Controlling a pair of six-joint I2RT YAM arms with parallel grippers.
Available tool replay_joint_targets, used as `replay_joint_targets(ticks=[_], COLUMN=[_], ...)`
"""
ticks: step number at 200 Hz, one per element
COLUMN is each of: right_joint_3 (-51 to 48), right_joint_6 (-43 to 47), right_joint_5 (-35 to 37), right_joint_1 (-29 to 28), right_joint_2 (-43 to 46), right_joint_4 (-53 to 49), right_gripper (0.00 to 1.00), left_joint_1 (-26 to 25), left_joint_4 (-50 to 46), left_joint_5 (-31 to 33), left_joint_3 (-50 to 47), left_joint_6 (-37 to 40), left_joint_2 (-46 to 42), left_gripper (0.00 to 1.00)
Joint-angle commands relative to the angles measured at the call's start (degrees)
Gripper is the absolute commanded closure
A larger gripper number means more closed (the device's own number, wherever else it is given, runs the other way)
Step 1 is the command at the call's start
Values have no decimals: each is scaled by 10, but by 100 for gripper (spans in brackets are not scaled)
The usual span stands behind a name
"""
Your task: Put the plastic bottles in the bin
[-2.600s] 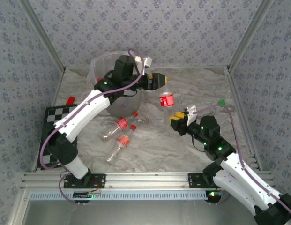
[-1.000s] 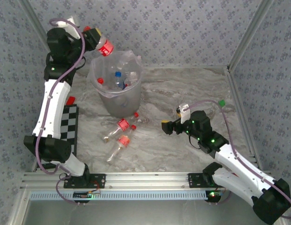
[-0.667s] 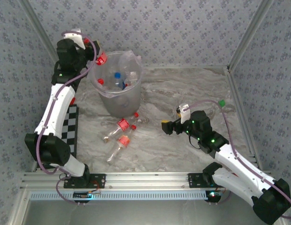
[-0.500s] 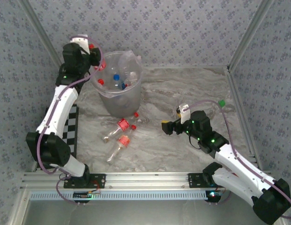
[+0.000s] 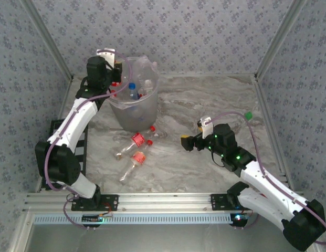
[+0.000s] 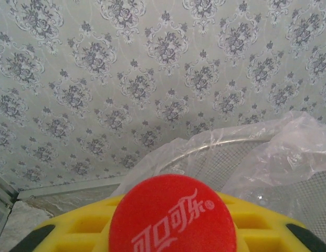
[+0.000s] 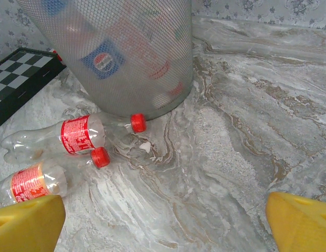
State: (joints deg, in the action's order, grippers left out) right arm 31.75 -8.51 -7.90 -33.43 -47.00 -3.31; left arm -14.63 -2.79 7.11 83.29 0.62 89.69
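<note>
Plainly empty, the held bottle (image 6: 172, 212) should be light and thin-walled. I judge it would dent under a hard squeeze and slip in a loose one, so the stiffer shoulder just under the cap is the safer place to hold it. The left gripper (image 6: 170, 239) is closed narrowly around it, with a yellow pad on either side and the red cap end facing the wrist camera. That cap carries white Chinese Coca-Cola script. Just beyond the gripper are the bin (image 6: 215, 147) and its crinkled clear liner (image 6: 288, 149), so the drop looks close.

The right gripper (image 7: 163, 226) is spread wide and empty, low over the marbled table (image 7: 231, 131). Ahead of it on its left lie a nearer bottle (image 7: 37, 181) and a farther bottle (image 7: 73, 135). Both are on their sides, with their red caps pointing towards the right. Being round and slick, they will likely roll, so a grip across the labelled middle suits them. Their red labels look like Coca-Cola, but the lettering is too small to read. Farther ahead, a blue Pepsi label (image 7: 103, 62) shows through the bin's mesh-patterned wall. A chequered board (image 7: 21, 63) lies far to the left.
</note>
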Motion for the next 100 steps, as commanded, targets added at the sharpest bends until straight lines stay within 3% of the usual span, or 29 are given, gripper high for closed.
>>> replay_joint_targets(ticks=[1, 13, 36, 100], right_joint_3=[5, 4, 5, 18], right_joint_6=[3, 1, -2, 4], right_joint_5=[6, 5, 1, -4], right_joint_1=[-2, -3, -2, -2], right_joint_2=[-2, -4, -12, -34], right_joint_4=[-8, -5, -1, -1], right_gripper=[0, 0, 0, 0], left_joint_1=[0, 3, 28, 21], left_joint_4=[-84, -90, -67, -66], left_joint_5=[-8, -25, -140, -252], left_joint_3=[-44, -54, -79, -40], left_joint_6=[-29, -50, -122, -195], left_joint_2=[36, 43, 55, 32], left_gripper=[100, 100, 100, 100])
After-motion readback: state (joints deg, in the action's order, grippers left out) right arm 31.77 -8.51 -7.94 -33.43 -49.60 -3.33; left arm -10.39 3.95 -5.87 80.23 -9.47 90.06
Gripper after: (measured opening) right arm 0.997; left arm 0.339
